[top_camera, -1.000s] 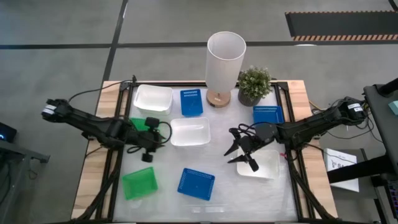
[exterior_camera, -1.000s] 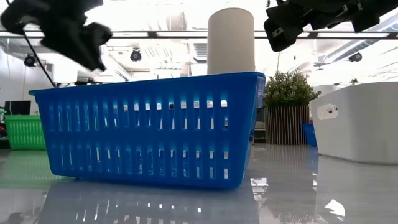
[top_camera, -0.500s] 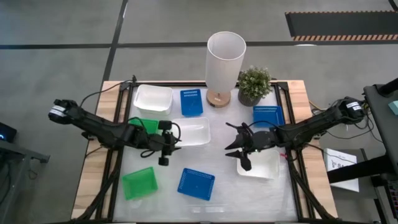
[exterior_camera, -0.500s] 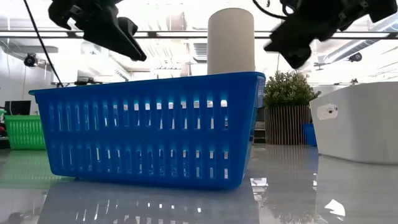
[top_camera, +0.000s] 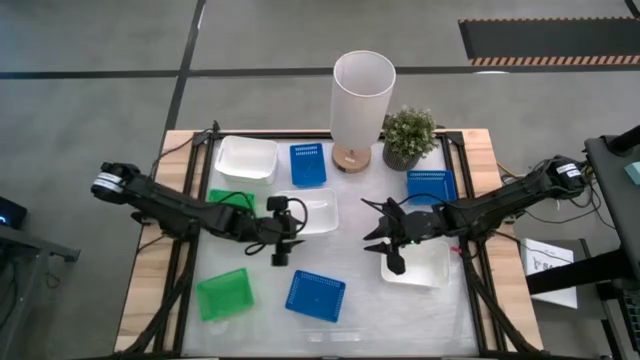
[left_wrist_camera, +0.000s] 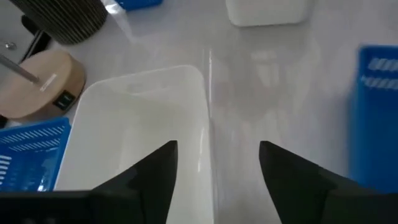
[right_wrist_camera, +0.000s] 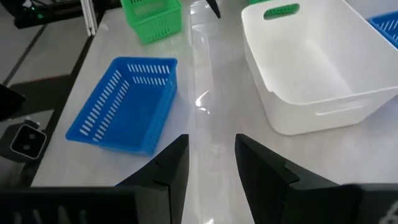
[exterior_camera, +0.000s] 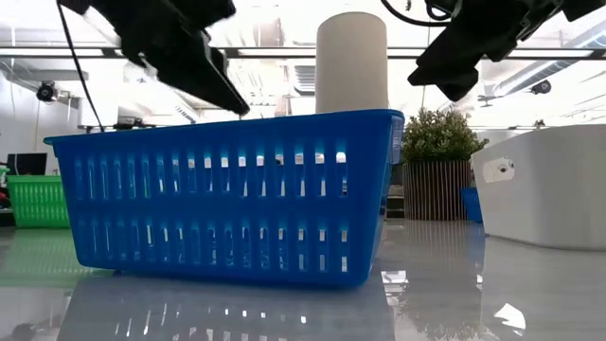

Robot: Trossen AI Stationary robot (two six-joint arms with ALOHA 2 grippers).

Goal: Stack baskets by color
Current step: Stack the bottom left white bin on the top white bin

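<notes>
Three white baskets show in the high view: far left (top_camera: 246, 157), middle (top_camera: 306, 211) and near right (top_camera: 425, 266). Blue baskets sit at the far middle (top_camera: 308, 165), far right (top_camera: 431, 185) and near middle (top_camera: 316, 295). One green basket (top_camera: 225, 294) sits near left; another (top_camera: 222, 198) lies partly under my left arm. My left gripper (top_camera: 285, 250) is open above the middle white basket's near left corner (left_wrist_camera: 208, 124). My right gripper (top_camera: 382, 248) is mostly shut in the air, by the left end of the near right white basket.
A tall white cylinder lamp (top_camera: 362, 95) on a wooden foot and a potted plant (top_camera: 408, 135) stand at the far edge. Bare tabletop (top_camera: 355, 270) lies between the near blue basket and the right white basket. Cables trail along both arms.
My left gripper has moved toward the table's right edge and a little down, from beside the green basket to the middle white basket's near left corner. My right gripper has stayed in place but has turned at the wrist. No basket has moved.
</notes>
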